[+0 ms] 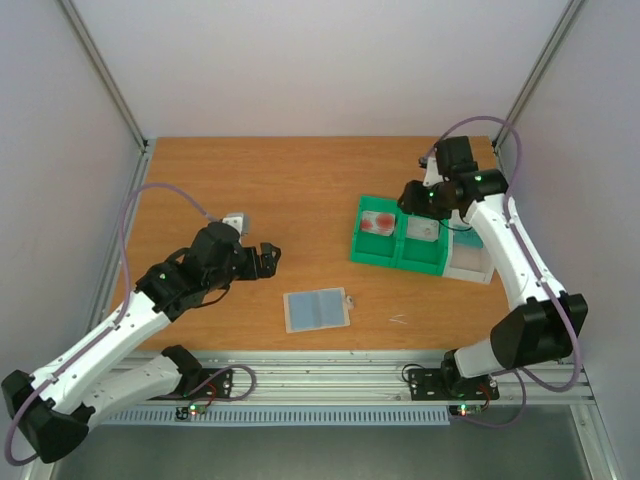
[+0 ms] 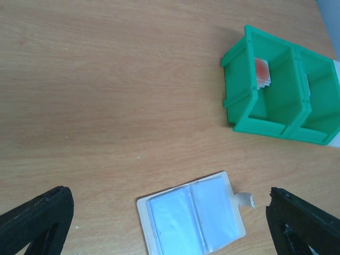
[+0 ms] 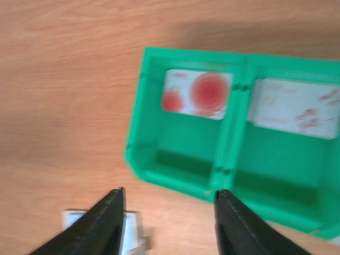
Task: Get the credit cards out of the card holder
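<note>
The card holder [image 1: 317,310] lies open and flat on the table near the front; its two pale blue pockets [image 2: 191,215] show no card, and its small tab [image 2: 245,199] points right. A white card with red circles [image 3: 197,94] lies in the left compartment of the green tray [image 1: 372,255], also seen from above [image 1: 379,222]. A white card with faint reddish marks [image 3: 292,109] lies in the right compartment. No dark red card shows. My left gripper [image 1: 268,257] is open and empty, left of and behind the holder. My right gripper [image 3: 171,192] is open and empty above the tray's near-left side.
A clear plastic box [image 1: 470,262] stands against the green tray's right side. The tray also shows in the left wrist view [image 2: 281,127], with a red-marked card edge [image 2: 262,71] inside. A corner of the holder [image 3: 133,234] shows below my right fingers. A small pale scrap [image 1: 398,320] lies right of the holder.
</note>
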### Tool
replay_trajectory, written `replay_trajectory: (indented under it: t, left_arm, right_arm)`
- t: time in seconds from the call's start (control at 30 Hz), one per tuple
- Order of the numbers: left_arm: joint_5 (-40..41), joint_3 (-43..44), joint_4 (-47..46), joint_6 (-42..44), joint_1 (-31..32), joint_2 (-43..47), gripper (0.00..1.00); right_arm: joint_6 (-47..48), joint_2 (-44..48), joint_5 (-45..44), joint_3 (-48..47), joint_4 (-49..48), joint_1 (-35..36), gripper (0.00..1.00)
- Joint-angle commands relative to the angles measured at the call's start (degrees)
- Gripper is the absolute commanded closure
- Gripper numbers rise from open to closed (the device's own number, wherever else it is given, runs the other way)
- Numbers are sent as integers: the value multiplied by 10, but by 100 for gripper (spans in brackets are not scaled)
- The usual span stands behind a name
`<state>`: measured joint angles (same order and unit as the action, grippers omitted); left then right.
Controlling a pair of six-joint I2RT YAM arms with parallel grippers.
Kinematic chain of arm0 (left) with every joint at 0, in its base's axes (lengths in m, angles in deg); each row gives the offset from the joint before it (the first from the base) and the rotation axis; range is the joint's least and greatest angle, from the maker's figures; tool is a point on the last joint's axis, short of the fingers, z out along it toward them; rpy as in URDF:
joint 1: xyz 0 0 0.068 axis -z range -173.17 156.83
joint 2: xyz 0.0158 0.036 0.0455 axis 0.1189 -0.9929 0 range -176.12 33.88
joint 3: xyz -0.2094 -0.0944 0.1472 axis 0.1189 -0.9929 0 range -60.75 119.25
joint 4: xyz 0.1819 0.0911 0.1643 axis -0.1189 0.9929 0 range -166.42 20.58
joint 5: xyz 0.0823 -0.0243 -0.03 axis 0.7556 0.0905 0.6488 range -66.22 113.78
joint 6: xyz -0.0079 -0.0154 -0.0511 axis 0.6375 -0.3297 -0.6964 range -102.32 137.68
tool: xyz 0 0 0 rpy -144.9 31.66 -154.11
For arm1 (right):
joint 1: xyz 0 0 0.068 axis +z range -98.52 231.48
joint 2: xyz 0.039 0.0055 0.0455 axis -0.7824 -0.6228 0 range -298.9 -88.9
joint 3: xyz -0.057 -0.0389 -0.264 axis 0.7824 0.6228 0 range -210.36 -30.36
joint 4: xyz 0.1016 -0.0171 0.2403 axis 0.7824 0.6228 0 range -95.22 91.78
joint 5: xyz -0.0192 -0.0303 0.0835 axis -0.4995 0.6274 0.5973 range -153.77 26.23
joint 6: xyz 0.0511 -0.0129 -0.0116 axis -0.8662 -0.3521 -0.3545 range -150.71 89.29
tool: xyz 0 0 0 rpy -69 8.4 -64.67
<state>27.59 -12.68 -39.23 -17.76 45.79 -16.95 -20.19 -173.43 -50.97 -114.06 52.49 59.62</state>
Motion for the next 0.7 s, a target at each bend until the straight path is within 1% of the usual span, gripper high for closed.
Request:
replay_trajectory:
  t: [0.0,0.03,0.07,0.1,0.2,0.33,0.43,0.67]
  left_arm:
    - [41,53,41,4,-3,-18,1]
    - [41,63,49,6,-2,-21,1]
    - [41,72,55,7,-3,-25,1]
    - [41,82,63,10,-3,-29,1]
    - [55,109,92,22,-2,-40,1]
    - [74,134,101,30,-3,-41,1]
    - [68,154,103,34,-3,-35,1]
    - [69,146,82,32,-3,-1,1]
  right_arm:
    - [-25,45,40,17,-1,51,43]
    - [-26,60,55,27,-5,57,26]
    - [-27,74,66,37,-9,63,5]
    - [-28,92,71,47,-10,68,2]
    - [-34,126,79,60,3,72,2]
    - [-32,173,77,72,17,73,1]
    - [-23,206,79,90,15,73,1]
    - [-28,264,87,129,10,73,1]
